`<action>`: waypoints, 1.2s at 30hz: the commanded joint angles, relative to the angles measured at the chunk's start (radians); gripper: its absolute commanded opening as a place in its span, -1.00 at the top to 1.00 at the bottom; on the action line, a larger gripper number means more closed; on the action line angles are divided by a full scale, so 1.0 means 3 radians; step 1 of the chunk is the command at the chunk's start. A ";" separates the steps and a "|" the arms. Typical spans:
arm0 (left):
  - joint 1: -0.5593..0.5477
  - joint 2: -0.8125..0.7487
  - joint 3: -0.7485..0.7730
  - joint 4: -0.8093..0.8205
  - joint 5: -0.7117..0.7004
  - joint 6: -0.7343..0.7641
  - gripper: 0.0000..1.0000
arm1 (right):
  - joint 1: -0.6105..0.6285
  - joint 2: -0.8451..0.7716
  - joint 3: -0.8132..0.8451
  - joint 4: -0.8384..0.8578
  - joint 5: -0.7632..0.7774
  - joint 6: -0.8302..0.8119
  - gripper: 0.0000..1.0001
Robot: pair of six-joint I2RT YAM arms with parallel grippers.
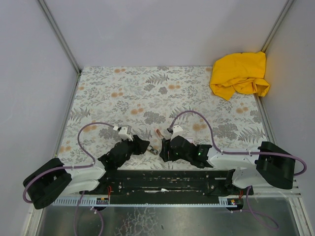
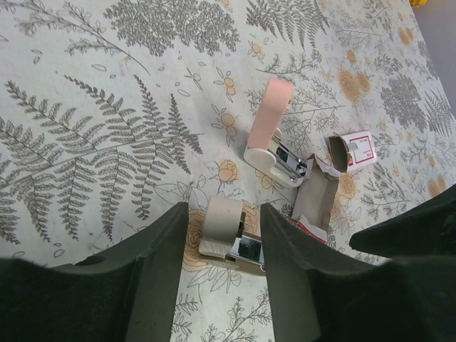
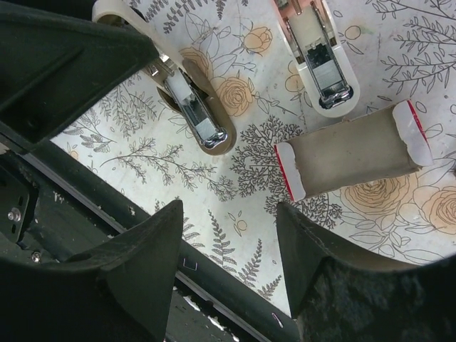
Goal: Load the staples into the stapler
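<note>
- The table (image 1: 98, 88), under a floral cover, carries everything; one yellow cloth (image 1: 239, 73) lies crumpled in its far right corner.
- Both arms are folded low and reach inward, their wrists nearly meeting at the near middle.
- The left gripper (image 2: 224, 221) stands apart around the near stapler, with cover showing beside one finger.
- The right gripper (image 3: 228, 214) is spread over bare cover, holding nothing.
- Two box pieces lie beside the staplers: a brown sleeve (image 2: 317, 199) and a white-and-red flap (image 2: 356, 149).
- There are two staplers. The near stapler (image 2: 229, 235) lies along the left fingers, its metal nose toward the right gripper.
- The far stapler (image 2: 285, 162) lies diagonally, nose toward the sleeve, its pink lid swung nearly upright.
</note>
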 commanded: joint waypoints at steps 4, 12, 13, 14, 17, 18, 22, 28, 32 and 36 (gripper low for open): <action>-0.0065 0.0052 0.0170 -0.0068 0.0190 0.0228 0.00 | -0.0020 0.0027 0.0014 0.0234 0.0067 0.0127 -0.24; -0.0229 0.0050 0.0342 -0.0373 -0.0030 0.0416 -0.02 | -0.0019 0.0119 0.0011 0.0333 0.0005 0.0185 -0.21; -0.0266 0.0049 0.0364 -0.0427 -0.0085 0.0434 -0.02 | -0.0019 0.0154 0.0017 0.0340 0.0001 0.0186 -0.19; -0.0309 0.0050 0.0389 -0.0497 -0.0145 0.0445 -0.03 | -0.0020 0.0177 0.0029 0.0347 0.0000 0.0188 -0.16; -0.0452 0.0054 0.0450 -0.0604 -0.0328 0.0459 -0.02 | -0.0018 0.0261 0.0030 0.0409 -0.0012 0.0205 -0.06; -0.0493 0.0058 0.0463 -0.0646 -0.0380 0.0460 -0.01 | -0.0017 0.0291 0.0031 0.0434 -0.0030 0.0209 -0.01; -0.0652 0.0121 0.0538 -0.0768 -0.0576 0.0452 0.04 | -0.0019 0.0400 0.0035 0.0548 -0.0104 0.0235 0.11; -0.0870 0.0257 0.0683 -0.0905 -0.0787 0.0446 0.07 | -0.0019 0.0563 0.0047 0.0646 -0.0148 0.0257 0.22; -0.0968 0.0352 0.0776 -0.0987 -0.0893 0.0419 0.07 | -0.0018 0.0675 0.0029 0.0704 -0.0137 0.0282 0.28; -0.1074 0.0435 0.0858 -0.1054 -0.0927 0.0368 0.07 | -0.0019 0.0788 0.0013 0.0768 -0.0127 0.0282 0.34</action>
